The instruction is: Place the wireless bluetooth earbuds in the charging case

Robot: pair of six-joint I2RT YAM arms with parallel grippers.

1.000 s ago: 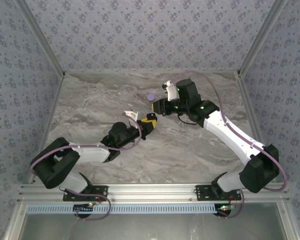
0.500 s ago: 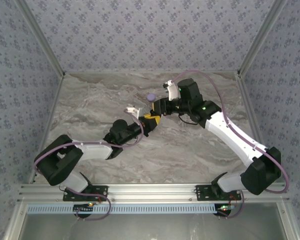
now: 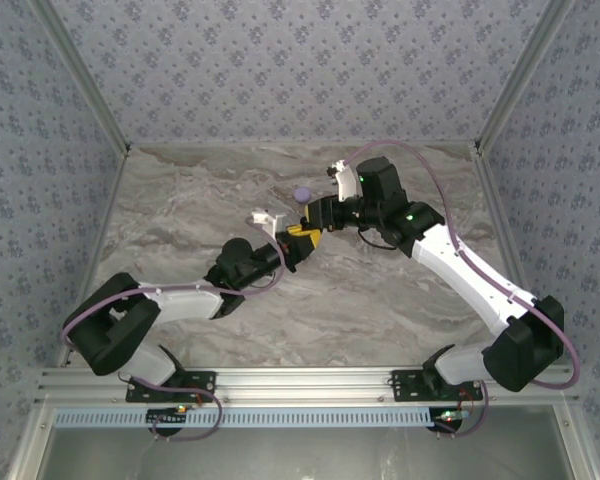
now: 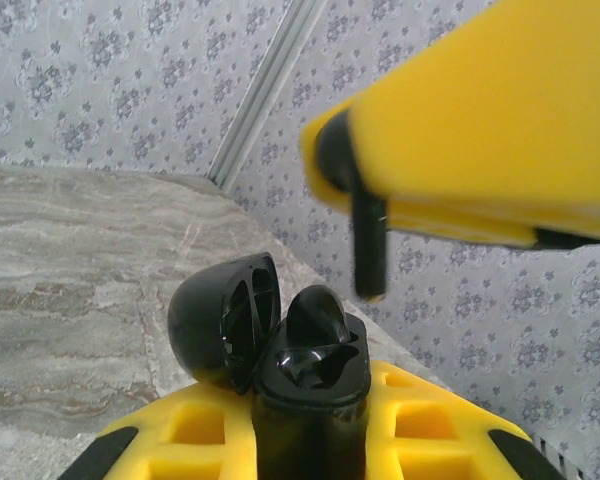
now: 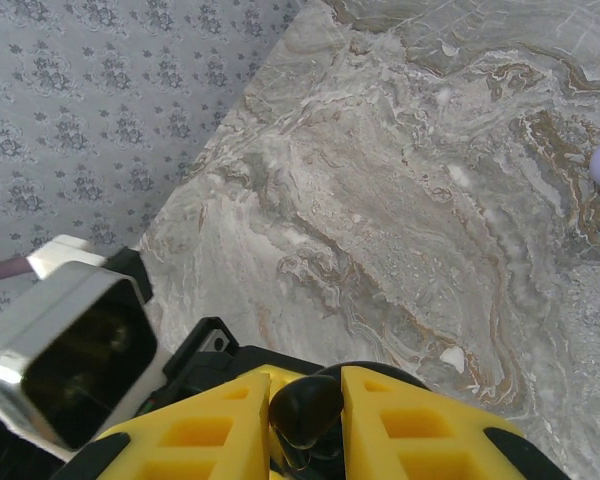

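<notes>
Just on the near side of the lilac disc [image 3: 301, 195], the top view has both arms stretched high over the marble table [image 3: 180, 200], meeting tip to tip. The right gripper [image 3: 312, 222] is closer to the disc than the left gripper [image 3: 295, 243], and what they hold is too small to make out. In the left wrist view, the left fingers clamp the charging case [image 4: 310, 365], which is upright with its lid swung open to the left and its base hidden. An earbud [image 4: 368, 245] hangs above it, stem pointing down. In the right wrist view, the right fingers pinch that earbud, which is mostly hidden.
</notes>
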